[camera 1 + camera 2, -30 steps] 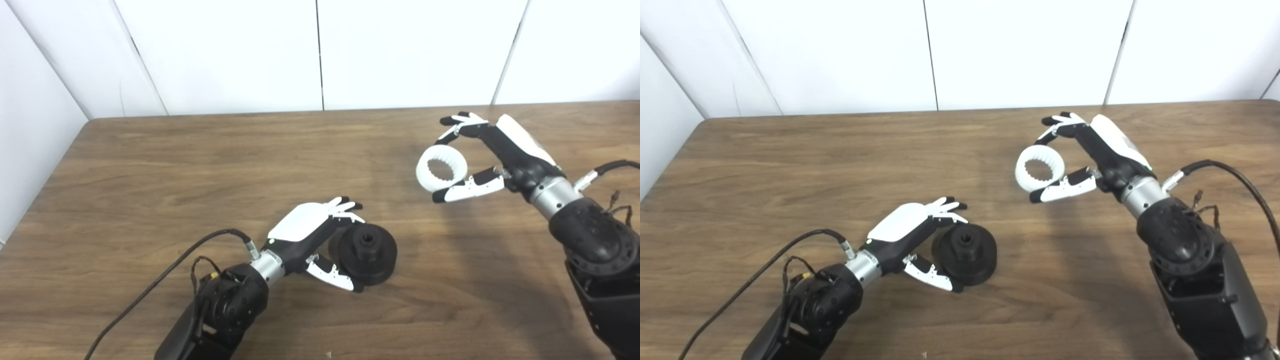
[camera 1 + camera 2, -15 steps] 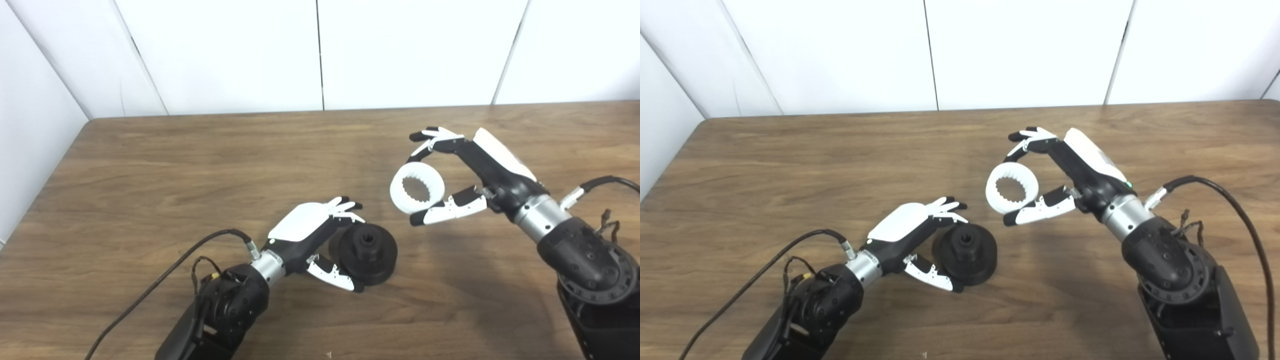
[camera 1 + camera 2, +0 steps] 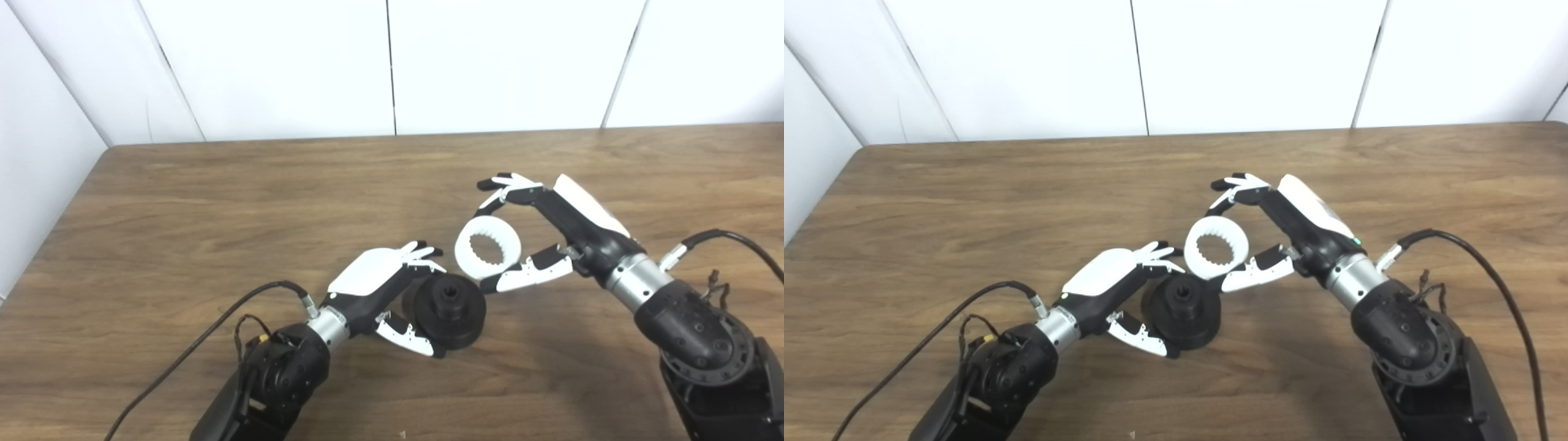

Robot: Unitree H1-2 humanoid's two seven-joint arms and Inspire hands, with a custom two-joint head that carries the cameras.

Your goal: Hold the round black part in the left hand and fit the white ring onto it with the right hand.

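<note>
White ring (image 3: 488, 250): pinched by right robot hand (image 3: 554, 229), raised just beside black part (image 3: 449, 309), which is gripped on the surface (image 3: 184, 202) by left robot hand (image 3: 383, 291).

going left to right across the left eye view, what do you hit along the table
Left robot hand → round black part → white toothed ring → right robot hand, all over the wooden table.
</note>
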